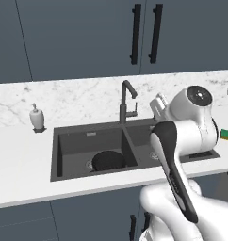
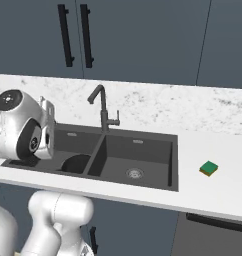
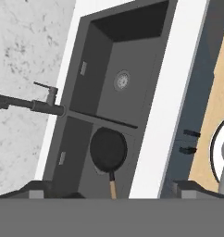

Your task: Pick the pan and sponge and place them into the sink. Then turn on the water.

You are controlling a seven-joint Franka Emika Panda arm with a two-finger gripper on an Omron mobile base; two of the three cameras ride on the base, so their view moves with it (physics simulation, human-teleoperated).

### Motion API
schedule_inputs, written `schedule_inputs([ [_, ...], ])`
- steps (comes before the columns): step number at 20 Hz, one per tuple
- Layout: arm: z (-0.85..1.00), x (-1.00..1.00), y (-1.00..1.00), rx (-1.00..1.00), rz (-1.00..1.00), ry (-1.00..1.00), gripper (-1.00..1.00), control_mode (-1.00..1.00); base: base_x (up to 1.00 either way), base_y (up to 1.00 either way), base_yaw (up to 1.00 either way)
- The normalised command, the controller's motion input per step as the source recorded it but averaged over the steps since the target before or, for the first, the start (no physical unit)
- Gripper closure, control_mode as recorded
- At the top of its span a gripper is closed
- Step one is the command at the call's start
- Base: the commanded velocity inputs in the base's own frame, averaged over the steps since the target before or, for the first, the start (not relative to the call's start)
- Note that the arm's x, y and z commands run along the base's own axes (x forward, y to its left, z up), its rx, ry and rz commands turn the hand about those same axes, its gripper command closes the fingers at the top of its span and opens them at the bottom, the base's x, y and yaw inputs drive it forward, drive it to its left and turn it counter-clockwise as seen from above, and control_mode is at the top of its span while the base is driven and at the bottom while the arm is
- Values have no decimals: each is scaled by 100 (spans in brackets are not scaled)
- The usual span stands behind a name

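The pan (image 1: pixel 108 160) already lies in the left basin of the sink (image 1: pixel 69 175), and the faucet (image 1: pixel 126 100) is dry. The gripper (image 3: pixel 111 190) hangs above it, jaws wide and empty — the sponge (image 2: pixel 209 168) waits on the counter right of the sink, so it and the water remain.

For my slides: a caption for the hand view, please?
Open gripper above the sink, pan lying in one basin beside the faucet.

We are in a rendered home kitchen: a dark double-basin sink (image 2: pixel 138 150) with a gooseneck faucet (image 2: pixel 102 107) is set in a white counter (image 2: pixel 213 192) below a marble backsplash (image 2: pixel 183 105) and slate-blue cabinets (image 2: pixel 143 40) with black bar handles (image 2: pixel 75 35).
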Motion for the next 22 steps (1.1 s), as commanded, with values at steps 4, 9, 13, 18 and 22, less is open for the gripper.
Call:
schedule_inputs([
  [4, -15, -46, -100, 0, -2, 0, -100, -100, 0, 0, 0],
  [9, -2, -4, -100, 0, 0, 0, -100, -100, 0, 0, 0],
  [13, 0, 3, -100, -1, 4, 0, -100, -100, 0, 0, 0],
  [18, -2, 23, -81, -10, 15, 4, -100, -100, 0, 0, 0],
  [22, -13, 31, -45, -23, 22, 14, -100, -100, 0, 0, 0],
])
